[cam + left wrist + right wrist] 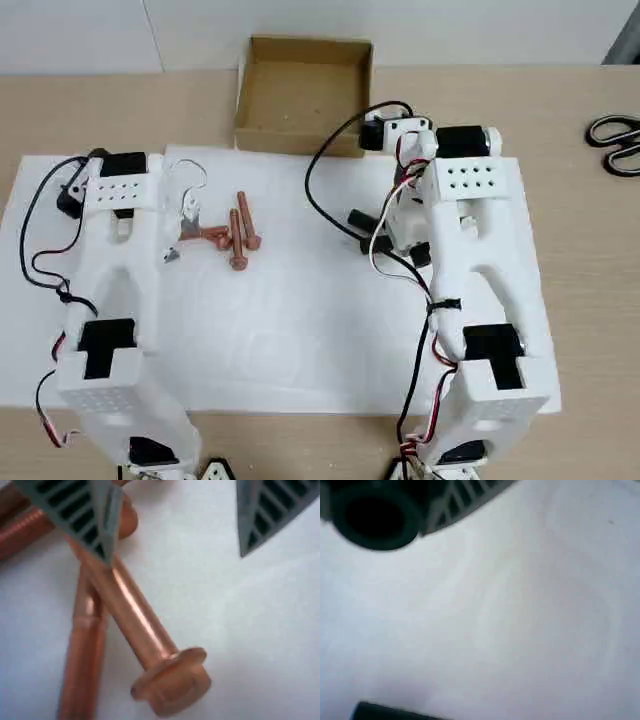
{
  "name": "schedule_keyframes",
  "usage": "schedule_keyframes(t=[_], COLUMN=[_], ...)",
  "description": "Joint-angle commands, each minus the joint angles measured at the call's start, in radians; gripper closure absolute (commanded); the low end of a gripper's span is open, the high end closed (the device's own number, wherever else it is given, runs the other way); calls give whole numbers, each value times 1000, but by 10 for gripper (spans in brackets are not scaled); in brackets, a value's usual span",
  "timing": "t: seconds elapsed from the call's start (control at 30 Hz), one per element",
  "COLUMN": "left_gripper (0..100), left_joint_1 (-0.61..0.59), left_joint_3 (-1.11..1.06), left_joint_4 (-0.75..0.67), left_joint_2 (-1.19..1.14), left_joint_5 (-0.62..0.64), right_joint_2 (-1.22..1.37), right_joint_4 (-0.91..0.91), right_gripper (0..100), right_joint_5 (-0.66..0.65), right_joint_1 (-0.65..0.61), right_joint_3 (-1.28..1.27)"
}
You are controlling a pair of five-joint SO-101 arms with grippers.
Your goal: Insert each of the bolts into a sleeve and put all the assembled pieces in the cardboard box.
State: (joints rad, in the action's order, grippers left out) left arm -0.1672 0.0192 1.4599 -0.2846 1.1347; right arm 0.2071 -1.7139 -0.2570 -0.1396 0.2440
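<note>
**Copper bolt under one finger, not between the two**

Copper-coloured and flanged at the head, the nearest bolt (137, 617) lay flat on the white mat (300, 330), directly beneath the left gripper (175, 555). That gripper was spread wide and held nothing. One finger (95, 525) sat over the shank's plain end, while the gap between the fingers stood over bare mat. The bolt's long axis slanted away from that finger, its head pointing outward from it. To my judgement, the grasp would call for a sideways shift towards that finger's side, so that the shank came between the two.

A second bolt (85, 645) lay just alongside, crossing under the first.

Farther off, the right gripper (388, 232) was well apart from the bolts, a black sleeve (375, 520) close against it; whether it clasped the sleeve I could not tell. Beyond both arms stood the cardboard box (255, 95).
</note>
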Motion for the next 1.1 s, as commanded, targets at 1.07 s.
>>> schedule_keyframes(t=[1.07], left_gripper=[848], left_joint_1=[-3], left_joint_3=[-62], left_joint_4=[-147], left_joint_2=[0], left_joint_5=[66], right_joint_2=[-59], right_joint_4=[-7], right_gripper=[994], right_joint_5=[12], right_joint_1=[-8], right_joint_3=[-2])
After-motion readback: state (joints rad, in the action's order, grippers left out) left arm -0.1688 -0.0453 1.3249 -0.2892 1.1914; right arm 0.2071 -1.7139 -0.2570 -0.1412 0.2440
